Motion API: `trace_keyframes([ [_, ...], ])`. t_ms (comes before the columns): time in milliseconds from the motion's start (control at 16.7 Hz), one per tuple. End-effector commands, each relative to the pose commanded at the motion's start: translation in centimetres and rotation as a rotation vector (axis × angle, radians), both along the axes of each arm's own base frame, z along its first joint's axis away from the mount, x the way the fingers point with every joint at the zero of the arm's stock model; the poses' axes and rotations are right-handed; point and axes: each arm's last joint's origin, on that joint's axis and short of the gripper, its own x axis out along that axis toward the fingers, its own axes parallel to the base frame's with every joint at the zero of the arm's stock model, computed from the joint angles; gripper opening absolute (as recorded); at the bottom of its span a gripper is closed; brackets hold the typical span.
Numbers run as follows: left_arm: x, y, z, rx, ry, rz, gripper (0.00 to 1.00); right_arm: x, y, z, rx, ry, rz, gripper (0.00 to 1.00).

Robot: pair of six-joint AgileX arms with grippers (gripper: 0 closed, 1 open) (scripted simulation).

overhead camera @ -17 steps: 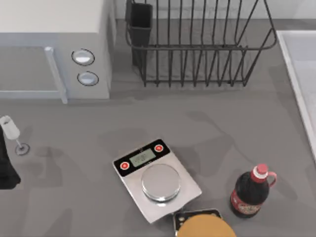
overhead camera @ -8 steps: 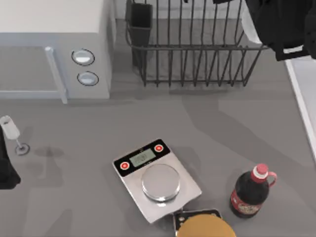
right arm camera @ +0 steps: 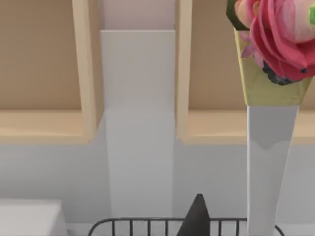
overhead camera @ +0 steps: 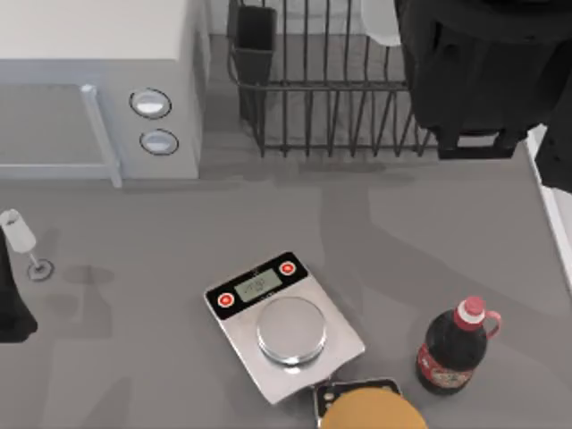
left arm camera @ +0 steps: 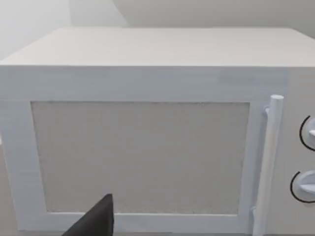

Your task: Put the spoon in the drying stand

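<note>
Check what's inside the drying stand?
Bare bars on the stand's left half, cutlery cup at its corner; no spoon visible. The right arm covers the right half.

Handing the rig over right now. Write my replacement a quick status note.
Left arm: parked at the table's left edge, beside the wine glass.
Right arm: above the right end of the drying stand.
White piece, probably the spoon: beside that arm, over the stand.
Done: carry, apparently.
Left: lower the spoon in, release, retreat.
</note>
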Motion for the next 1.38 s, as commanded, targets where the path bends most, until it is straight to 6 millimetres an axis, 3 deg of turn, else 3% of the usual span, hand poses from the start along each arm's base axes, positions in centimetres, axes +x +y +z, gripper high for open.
trace_keyframes([
  [300,0.0,0.0,0.0,0.0,0.0,0.0,1.0,0.2,0.1,-0.1,-0.002,0.002,-0.001,0.0],
  [480,0.0,0.0,0.0,0.0,0.0,0.0,1.0,2.4,1.3,-1.8,-0.008,0.006,0.002,0.0],
  [780,0.0,0.0,0.0,0.0,0.0,0.0,1.0,10.9,3.4,-9.3,0.009,-0.005,0.008,0.0],
  [1020,0.0,0.0,0.0,0.0,0.0,0.0,1.0,17.5,1.6,-16.5,0.015,-0.013,0.003,0.0],
  [1200,0.0,0.0,0.0,0.0,0.0,0.0,1.0,19.8,0.0,-19.7,0.001,-0.001,0.0,0.0],
  [1380,0.0,0.0,0.0,0.0,0.0,0.0,1.0,20.0,-0.2,-20.0,0.0,0.0,0.0,0.0],
])
